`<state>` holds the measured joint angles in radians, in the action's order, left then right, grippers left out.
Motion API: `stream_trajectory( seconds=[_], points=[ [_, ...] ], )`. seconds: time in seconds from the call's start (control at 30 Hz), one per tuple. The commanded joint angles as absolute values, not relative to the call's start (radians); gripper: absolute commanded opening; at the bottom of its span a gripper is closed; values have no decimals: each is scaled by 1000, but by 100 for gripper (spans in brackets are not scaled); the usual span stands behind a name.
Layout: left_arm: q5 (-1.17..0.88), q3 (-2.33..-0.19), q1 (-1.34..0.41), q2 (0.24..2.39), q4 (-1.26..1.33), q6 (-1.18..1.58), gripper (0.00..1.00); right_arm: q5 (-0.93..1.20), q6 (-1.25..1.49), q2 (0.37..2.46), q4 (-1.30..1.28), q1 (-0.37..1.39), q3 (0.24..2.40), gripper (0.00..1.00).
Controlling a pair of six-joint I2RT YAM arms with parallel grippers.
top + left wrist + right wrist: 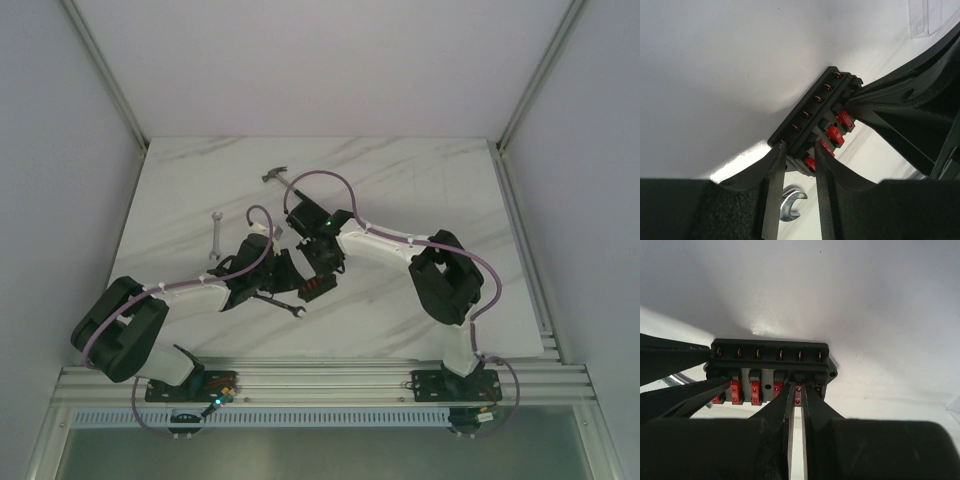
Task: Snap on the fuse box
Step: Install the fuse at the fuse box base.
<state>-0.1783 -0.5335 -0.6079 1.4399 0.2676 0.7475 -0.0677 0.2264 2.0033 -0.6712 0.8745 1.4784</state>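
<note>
The fuse box (316,287) is a small black box with a row of red fuses, near the table's middle. In the left wrist view my left gripper (800,151) is part open at the near end of the fuse box (812,107), above the table. In the right wrist view my right gripper (798,389) is shut on one red fuse (798,392) seated near the right end of the fuse box (771,357). In the top view the left gripper (292,276) and right gripper (322,264) meet at the box.
A hammer (277,173) lies at the back. A small wrench (214,236) lies at the left. Another wrench (286,307) lies just under the box, its open end (790,202) visible between my left fingers. A clear plastic piece (925,20) lies beyond.
</note>
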Motion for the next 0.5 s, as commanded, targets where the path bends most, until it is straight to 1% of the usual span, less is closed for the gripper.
stream_trajectory(
  seconds=[0.0,0.07,0.17,0.33,0.47],
  points=[
    [-153,-508,-606,1448,241,739,39,-38,228,2322,-634,899,1350,0],
    [-147,-502,-606,1436,239,739,39,-35,229,2272,-620,899,1339,0],
    [-129,-490,-607,1403,239,741,39,-28,229,2142,-606,899,1319,0],
    [-101,-486,-604,1355,236,737,41,-29,227,1943,-620,899,1338,14],
    [-74,-486,-603,1323,231,731,45,-37,216,1838,-619,898,1367,19]
  ],
)
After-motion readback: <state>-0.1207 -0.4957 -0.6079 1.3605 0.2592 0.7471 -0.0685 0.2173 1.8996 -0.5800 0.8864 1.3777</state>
